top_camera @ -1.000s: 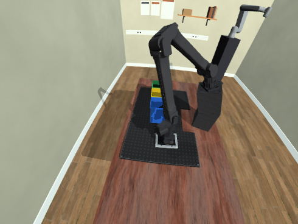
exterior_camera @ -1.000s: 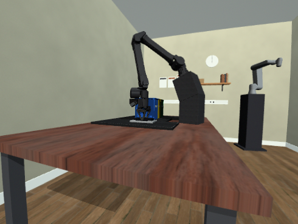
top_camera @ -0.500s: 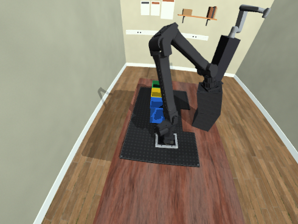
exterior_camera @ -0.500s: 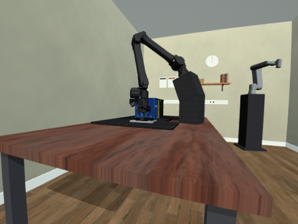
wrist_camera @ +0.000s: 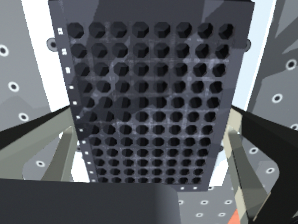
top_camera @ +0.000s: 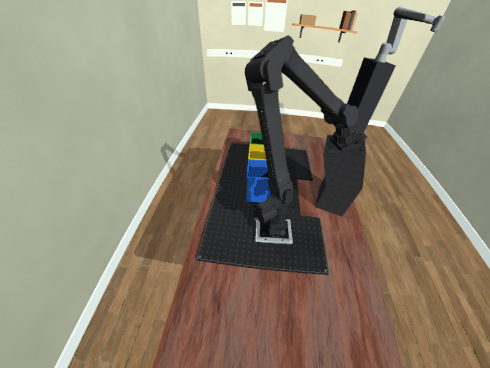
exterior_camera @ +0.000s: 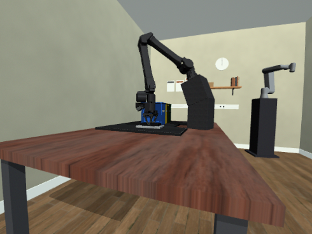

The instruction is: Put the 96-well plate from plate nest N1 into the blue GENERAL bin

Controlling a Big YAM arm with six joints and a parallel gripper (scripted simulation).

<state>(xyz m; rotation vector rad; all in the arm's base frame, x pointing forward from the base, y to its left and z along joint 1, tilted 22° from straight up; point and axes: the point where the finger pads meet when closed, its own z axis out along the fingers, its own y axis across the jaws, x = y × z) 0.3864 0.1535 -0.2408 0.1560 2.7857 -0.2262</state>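
The dark 96-well plate fills the wrist view and lies in the pale plate nest N1 on the black mat. My gripper is down over the nest, its fingers on the plate's two long sides and shut on the plate. It also shows in the exterior view, low over the nest. The blue bin stands upright just behind the nest, with the yellow bin and the green bin in a row beyond it.
The arm's dark base column stands at the right of the mat. A second grey arm on a black pedestal stands on the floor away from the table.
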